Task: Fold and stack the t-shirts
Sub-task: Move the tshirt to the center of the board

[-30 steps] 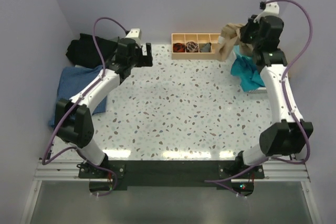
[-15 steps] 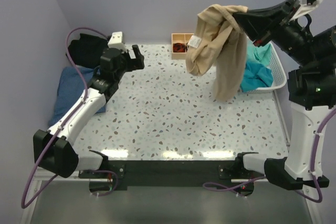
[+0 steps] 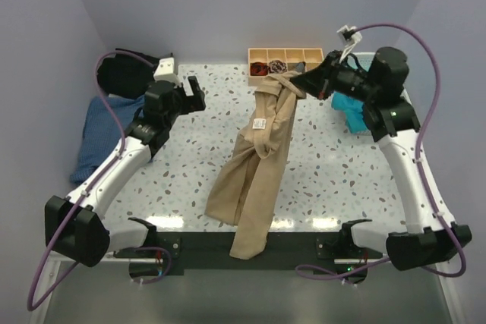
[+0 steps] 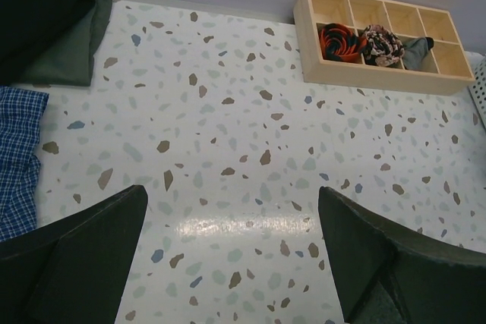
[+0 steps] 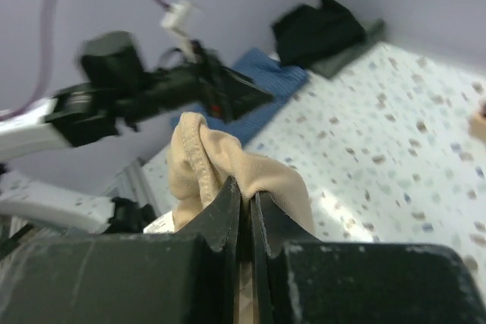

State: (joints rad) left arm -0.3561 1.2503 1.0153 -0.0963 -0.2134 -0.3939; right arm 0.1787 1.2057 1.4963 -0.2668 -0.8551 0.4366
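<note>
Item, tan shirt [image 3: 258,165]: your right gripper [image 3: 300,86] is pinched tight on a bunched edge at its far end, near the tray [image 3: 285,57]. The cloth trails in a long, twisted strip across the table [image 3: 342,180], its lower end over the near edge. Held by one end like this, it is probably meant to be drawn out for spreading; it is not yet flat. Item, left gripper [image 3: 194,95]: jaws wide apart, holding nothing, over bare table at far left, likely waiting to take a second corner. Item, tray: a red-and-black roll, a patterned roll and a grey piece. Item, basket [image 4: 479,92]: teal shirt [image 3: 351,104]. Items, far left: blue shirt [image 3: 95,130] and black shirt [image 3: 121,73].
</note>
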